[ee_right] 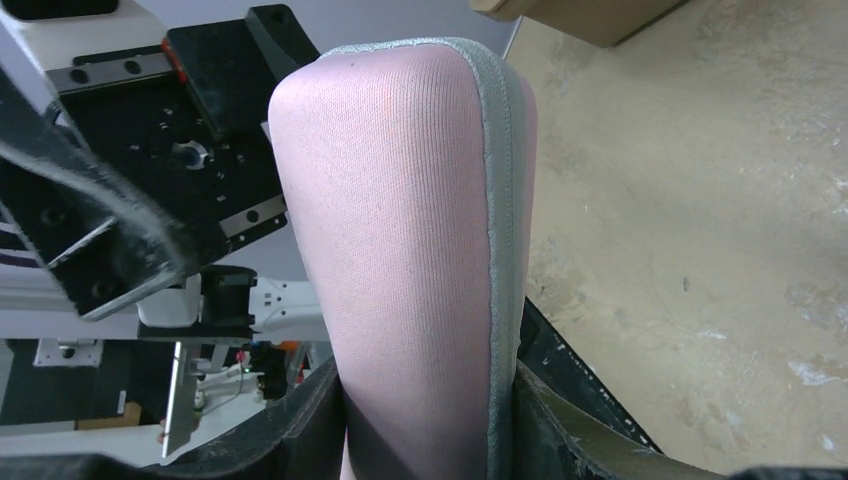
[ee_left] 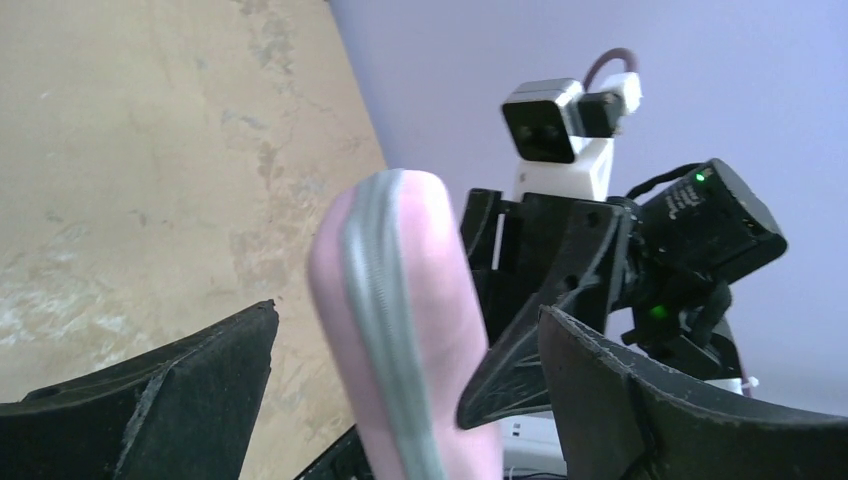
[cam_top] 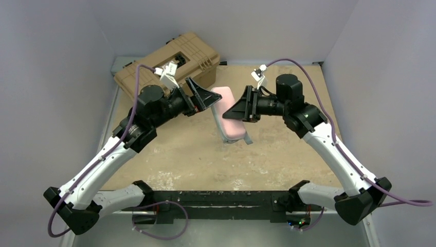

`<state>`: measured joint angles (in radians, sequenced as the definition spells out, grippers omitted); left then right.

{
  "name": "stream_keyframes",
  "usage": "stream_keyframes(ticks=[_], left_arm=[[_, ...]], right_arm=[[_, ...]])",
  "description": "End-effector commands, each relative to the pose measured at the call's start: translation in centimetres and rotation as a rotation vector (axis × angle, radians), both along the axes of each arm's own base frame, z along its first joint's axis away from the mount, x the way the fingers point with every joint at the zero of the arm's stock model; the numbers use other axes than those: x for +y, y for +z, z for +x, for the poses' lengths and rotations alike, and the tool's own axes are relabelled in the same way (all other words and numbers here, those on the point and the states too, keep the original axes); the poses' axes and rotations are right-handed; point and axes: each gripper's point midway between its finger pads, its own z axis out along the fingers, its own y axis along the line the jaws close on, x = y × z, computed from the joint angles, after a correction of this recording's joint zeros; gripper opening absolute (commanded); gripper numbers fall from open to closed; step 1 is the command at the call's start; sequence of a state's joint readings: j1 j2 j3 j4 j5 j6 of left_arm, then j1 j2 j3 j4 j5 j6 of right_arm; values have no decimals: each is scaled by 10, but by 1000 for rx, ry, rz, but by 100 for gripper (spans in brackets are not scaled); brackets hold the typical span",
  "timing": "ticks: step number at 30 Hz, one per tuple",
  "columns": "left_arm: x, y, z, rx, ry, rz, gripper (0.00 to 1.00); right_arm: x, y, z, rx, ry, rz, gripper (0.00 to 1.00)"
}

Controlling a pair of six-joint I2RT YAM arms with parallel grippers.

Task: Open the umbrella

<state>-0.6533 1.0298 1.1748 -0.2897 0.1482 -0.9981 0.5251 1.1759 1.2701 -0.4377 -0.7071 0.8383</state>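
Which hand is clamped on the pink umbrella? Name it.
The right hand: its fingers press both sides of the umbrella. The left hand stands wide open around the umbrella's end, its fingers clear of the fabric.

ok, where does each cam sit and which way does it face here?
Top external: above and behind the bases, looking down on the table; shows left arm, right arm, tan toolbox, pink umbrella.
Left wrist: on the left arm, facing the right arm and its wrist camera; left jaws open, straddling the umbrella's end.
Right wrist: on the right arm, facing the left jaws; right jaws shut on the umbrella.
Shared: both wrist views show the umbrella and the opposite arm.
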Motion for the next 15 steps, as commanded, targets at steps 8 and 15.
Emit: stream_keyframes(ticks=[8, 15], left_arm=[[-19, 21, 9, -50, 54, 10, 90], [-26, 25, 9, -52, 41, -7, 57]], right_arm=[[4, 66, -19, -117, 62, 137, 34], [5, 78, -29, -151, 103, 181, 36]])
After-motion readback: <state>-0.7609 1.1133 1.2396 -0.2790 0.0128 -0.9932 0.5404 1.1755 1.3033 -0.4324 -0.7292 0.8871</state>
